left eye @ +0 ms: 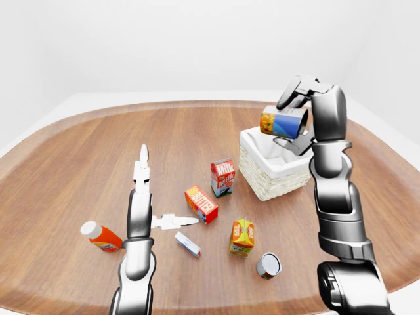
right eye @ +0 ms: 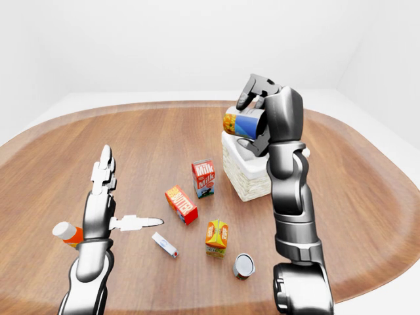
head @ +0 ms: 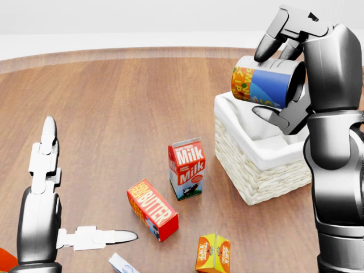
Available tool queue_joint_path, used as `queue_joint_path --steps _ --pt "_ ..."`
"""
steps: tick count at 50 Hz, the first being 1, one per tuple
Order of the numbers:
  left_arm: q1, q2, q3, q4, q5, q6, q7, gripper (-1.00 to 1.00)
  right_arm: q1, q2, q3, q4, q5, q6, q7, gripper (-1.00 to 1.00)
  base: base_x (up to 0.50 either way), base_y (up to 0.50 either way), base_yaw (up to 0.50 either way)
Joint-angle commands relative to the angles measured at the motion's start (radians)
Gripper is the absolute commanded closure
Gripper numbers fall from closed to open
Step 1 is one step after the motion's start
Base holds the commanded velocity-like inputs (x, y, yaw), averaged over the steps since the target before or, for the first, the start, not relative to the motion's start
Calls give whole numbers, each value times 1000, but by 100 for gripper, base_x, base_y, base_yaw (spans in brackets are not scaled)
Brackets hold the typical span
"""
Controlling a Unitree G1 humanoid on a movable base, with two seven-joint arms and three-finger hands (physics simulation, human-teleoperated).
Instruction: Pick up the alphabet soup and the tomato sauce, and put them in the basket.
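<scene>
basket (head: 250,170): the right forearm (head: 335,170) is covering its right end in the head view, and the held can (head: 266,84) is hiding part of the far rim; the inside is partly showing.
can label: large, colourful letters, so this is the alphabet soup can.
small white box (head: 122,264): the head view's bottom edge is cutting it off.
bottle (head: 4,260): only an orange-red sliver is showing at the head view's bottom left corner.
lying can (left eye: 268,265): its print is too small to make out.
</scene>
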Motion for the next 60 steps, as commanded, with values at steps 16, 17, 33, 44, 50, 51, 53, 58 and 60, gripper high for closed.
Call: queue_joint_path --steps 16,17,33,44,50,51,53,58,60 --pt "2 -1 -2 -2 2 0 0 -100 -217 -44 44 458 -116 0 -192 100 0 0 0" --pt "1 -1 -2 -3 2 0 0 -100 -225 -44 46 474 -123 0 -196 100 0 0 0" --pt "2 -1 -3 -8 1 0 -2 -100 -403 -31 101 859 -216 0 -346 100 0 0 0" --pt "-2 -1 0 0 -1 0 0 -100 -517 -32 126 1074 -266 0 -435 100 0 0 0" --pt "-5 -1 2 3 -3 0 -1 -100 -541 -32 137 1146 -288 0 -439 100 0 0 0" --pt "-5 -1 2 4 -3 0 0 -100 -542 -32 137 1152 -290 0 -439 100 0 0 0" --pt "-5 0 3 11 -4 0 1 -100 -548 -28 143 1182 -301 0 -439 100 0 0 0" --pt "-4 -2 2 3 -2 0 0 -100 -569 -24 154 1244 -327 0 -439 100 0 0 0" --pt "-3 -2 1 -1 -3 0 -1 -100 -575 -24 157 1267 -338 0 -439 100 0 0 0"
